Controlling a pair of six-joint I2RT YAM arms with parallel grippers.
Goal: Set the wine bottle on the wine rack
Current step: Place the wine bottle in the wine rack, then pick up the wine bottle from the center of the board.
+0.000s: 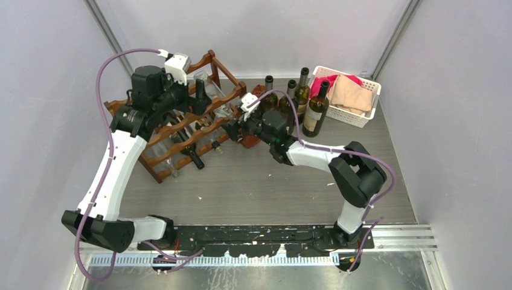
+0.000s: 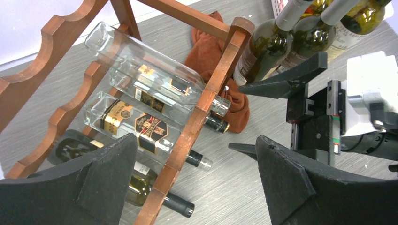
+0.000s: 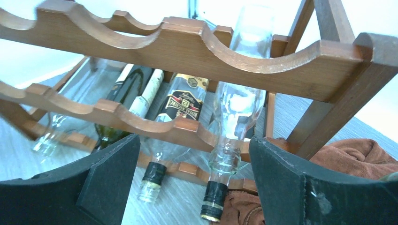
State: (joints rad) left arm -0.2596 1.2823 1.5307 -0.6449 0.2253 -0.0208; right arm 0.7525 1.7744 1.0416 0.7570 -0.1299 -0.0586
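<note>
Wine bottle (image 2: 145,75) of clear glass, taken as the task's own since both claws are close to it, is seen lying across the middle tier of the wine rack (image 3: 178,40). Its neck is poked out past the front rail, and whether its base is seated squarely at the rear rail cannot be told. At the left, the left gripper (image 2: 196,143) is held above the rack with its fingers spread wide and nothing between them. Further bottles are cradled in the lower tier, one with a black and gold label. A brown cloth (image 2: 206,49) is bunched on the table (image 1: 272,187) just beside the rack's end post, and the right gripper (image 3: 193,139) is poised near that end, likewise released and empty. Farther right, four dark bottles (image 1: 316,115) are stood upright just beside a white basket (image 1: 356,116). The clear bottle is judged stiff, smooth and slippery, breakable if knocked against wood or glass, and fairly light, since it looks empty. It is best taken across the cylindrical body near the middle, where the weight would be balanced. The narrow neck is judged a poorer hold, as the bottle could be swung from there.
</note>
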